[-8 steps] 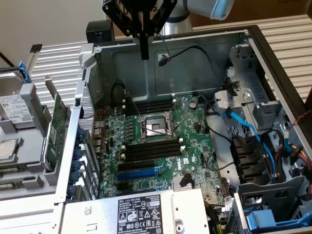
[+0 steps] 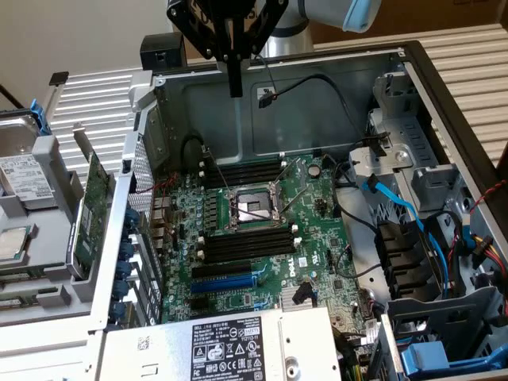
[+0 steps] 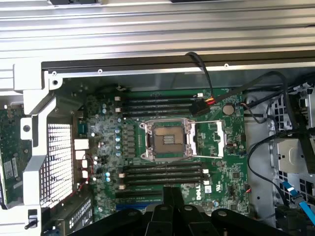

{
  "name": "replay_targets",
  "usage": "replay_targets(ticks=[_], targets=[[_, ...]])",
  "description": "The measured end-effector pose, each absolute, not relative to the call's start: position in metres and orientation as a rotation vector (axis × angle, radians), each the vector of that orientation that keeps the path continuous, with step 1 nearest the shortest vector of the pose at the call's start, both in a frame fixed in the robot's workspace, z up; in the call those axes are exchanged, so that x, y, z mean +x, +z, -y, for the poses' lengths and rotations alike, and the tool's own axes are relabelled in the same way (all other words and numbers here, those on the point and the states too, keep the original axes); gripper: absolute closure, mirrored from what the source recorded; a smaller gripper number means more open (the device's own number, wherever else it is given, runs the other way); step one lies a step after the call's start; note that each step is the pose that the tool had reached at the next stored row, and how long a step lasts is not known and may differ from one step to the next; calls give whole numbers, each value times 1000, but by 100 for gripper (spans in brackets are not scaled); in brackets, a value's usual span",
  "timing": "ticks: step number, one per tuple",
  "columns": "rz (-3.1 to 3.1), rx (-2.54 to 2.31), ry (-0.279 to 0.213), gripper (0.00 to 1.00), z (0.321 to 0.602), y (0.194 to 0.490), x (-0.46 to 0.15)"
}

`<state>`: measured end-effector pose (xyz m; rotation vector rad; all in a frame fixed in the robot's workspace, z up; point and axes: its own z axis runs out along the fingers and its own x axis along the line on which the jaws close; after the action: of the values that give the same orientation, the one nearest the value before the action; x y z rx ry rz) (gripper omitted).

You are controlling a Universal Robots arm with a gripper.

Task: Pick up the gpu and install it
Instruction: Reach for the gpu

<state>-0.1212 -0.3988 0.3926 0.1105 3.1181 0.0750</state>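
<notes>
Hovering upper middle in the exterior view, the pincer [image 2: 235, 86] is closed on nothing. The gpu [image 2: 94, 198] stands on edge at that view's middle left, just outside the case wall [image 2: 117, 266]. It is likely light, stiff and fragile, and best pinched along its top edge.

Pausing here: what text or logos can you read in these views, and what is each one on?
"DELL": white print on the green motherboard, beside the lower memory slots.
"DELL": heading of the black power supply label; the fine print and symbols under it are too small to read.
Drive label at the exterior view's left: printed text, too blurred to read.
</notes>
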Motion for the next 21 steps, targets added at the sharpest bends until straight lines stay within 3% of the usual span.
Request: replay_targets(ticks=[11,21], targets=[[-3117,110,55,89,387,393,-130],[-3112,110,54,89,385,393,-194]])
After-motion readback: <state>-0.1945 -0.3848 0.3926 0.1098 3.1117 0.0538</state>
